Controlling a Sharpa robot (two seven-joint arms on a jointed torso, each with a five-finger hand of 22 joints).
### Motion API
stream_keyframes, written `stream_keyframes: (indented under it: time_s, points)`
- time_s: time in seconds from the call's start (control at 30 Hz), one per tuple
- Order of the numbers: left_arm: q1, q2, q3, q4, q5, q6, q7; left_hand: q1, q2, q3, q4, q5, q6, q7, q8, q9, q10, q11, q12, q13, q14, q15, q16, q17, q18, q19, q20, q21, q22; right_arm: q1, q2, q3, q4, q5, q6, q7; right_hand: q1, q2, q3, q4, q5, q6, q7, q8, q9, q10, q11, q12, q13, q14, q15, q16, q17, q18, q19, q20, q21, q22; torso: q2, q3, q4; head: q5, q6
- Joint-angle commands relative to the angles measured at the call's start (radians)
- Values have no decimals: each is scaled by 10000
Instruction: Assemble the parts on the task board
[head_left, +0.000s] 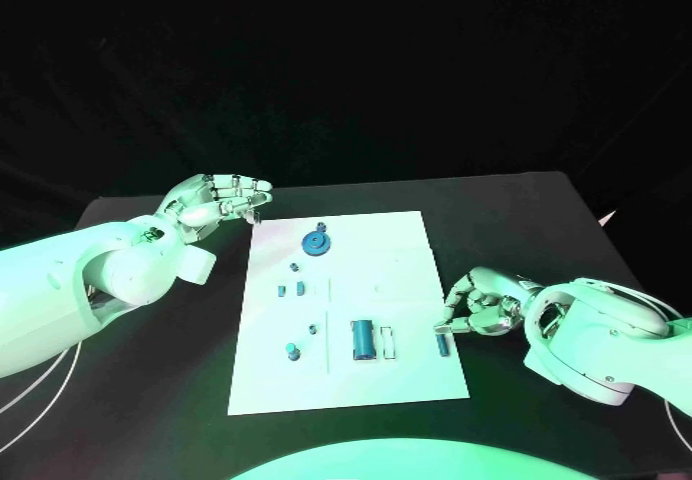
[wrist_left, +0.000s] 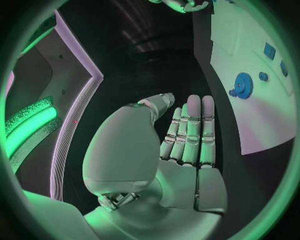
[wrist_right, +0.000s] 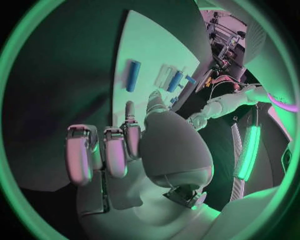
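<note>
The right hand (head_left: 480, 305), fingers curled in narrow and empty, hovers just beside the blue pin (head_left: 441, 345) at the task board's (head_left: 404, 240) near right edge, so a careless reach could knock it onto the desk (head_left: 534, 220).

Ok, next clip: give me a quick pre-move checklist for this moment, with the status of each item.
1. Left hand free of parts: ok; it hovers off the far left corner of the task board, fingers extended in the left wrist view, holding nothing.
2. Right hand free of parts: ok; fingers curled beside the board's right edge, nothing visibly held.
3. Right hand touching the slim blue bar: cannot tell.
4. Blue gear on the board: ok.
5. Large blue block on the board, untouched: ok.
6. Small parts seated in their slots: cannot tell.
</note>
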Motion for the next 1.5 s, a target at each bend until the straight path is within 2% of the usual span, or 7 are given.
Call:
stream_keyframes:
  time_s: [0.03, 0.33, 0.53, 0.87, 1.1, 1.17, 1.5]
  points:
    - [0, 22, 4, 29, 39, 65, 175, -104, -8, -25, 40, -21, -83, 407, 33, -12, -45, -5, 31, -10, -40, 38, 52, -13, 134, 13, 84, -69, -13, -75, -90, -9, 108, -1101, 562, -328, 141, 34, 77, 4, -86, 32, -1, -59, -10, 19, 51, -191, -41, 887, 75, -26, 1870, 37, 658, 84, 14, 2389, -3, -3, 13, -5, 6]
    - [-4, -1, 1, 40, 40, 82, 157, -104, -8, -25, 40, -21, -83, 407, 33, -12, -45, -5, 31, -10, -40, 38, 52, -13, 134, 13, 84, -69, -13, -406, 45, -34, 44, -1594, 529, -490, 32, 8, 111, 16, -144, 250, -47, -52, 4, 38, 17, -180, -39, 889, 56, -27, 1871, 34, 666, 88, 32, 2394, 18, -1, 25, 3, 3]
    - [-5, -14, 0, 37, 40, 104, 129, -104, -8, -25, 40, -21, -83, 407, 33, -12, -45, -5, 31, -10, -40, 38, 52, -13, 134, 13, 84, -69, -13, -496, 170, -37, -77, -1674, 564, -524, -34, 5, 137, 16, -154, 349, -76, -43, 16, 46, -4, -180, -40, 892, 40, -21, 1883, 33, 671, 82, 41, 2397, 15, -13, 24, 13, -20]
    - [-5, -28, 0, 26, 40, 123, 108, -118, -10, -33, 52, -22, -92, 406, 55, -12, -52, -6, 53, -14, -41, 38, 62, -14, 135, 20, 86, -86, -24, -728, 485, -41, -264, -1689, 633, -530, 46, 2, 263, -18, -158, 581, -181, 14, 69, 81, -90, -131, -18, 902, -25, -3, 1922, 22, 695, 39, 94, 2412, 11, 2, 9, 54, -94]
    - [-5, -38, 0, 25, 40, 126, 96, -118, -10, -33, 52, -22, -92, 406, 55, -12, -52, -6, 53, -14, -41, 38, 62, -14, 135, 20, 86, -86, -24, -802, 743, -42, -386, -1750, 425, -600, 767, 254, 709, -128, -149, 706, -310, -18, 105, 118, -212, -100, -2, 911, -137, 13, 1959, 12, 718, -67, 142, 2426, 11, -3, 23, 61, -106]
    - [-5, -44, 0, 27, 40, 124, 93, -118, -10, -33, 52, -22, -92, 406, 55, -12, -52, -6, 53, -14, -41, 38, 62, -14, 135, 20, 86, -86, -24, -812, 810, -43, -453, -1791, 441, -636, 1231, 334, 1079, -176, -478, 734, -347, -81, 98, 121, -249, -106, 0, 912, -174, 14, 1965, 9, 723, -111, 151, 2429, 11, -8, 26, 59, -106]
    - [-5, -63, 0, 37, 40, 117, 84, -119, -4, -31, 59, -18, -105, 408, 71, -14, -66, -5, 68, -19, -43, 38, 69, -15, 136, 28, 87, -100, -33, -837, 978, -46, -675, -1842, 796, -751, 1449, 57, 1332, -147, -333, 768, -336, -161, 83, 112, -248, -133, -5, 909, -178, 6, 1953, 11, 717, -127, 138, 2426, 5, -15, 25, 86, -123]
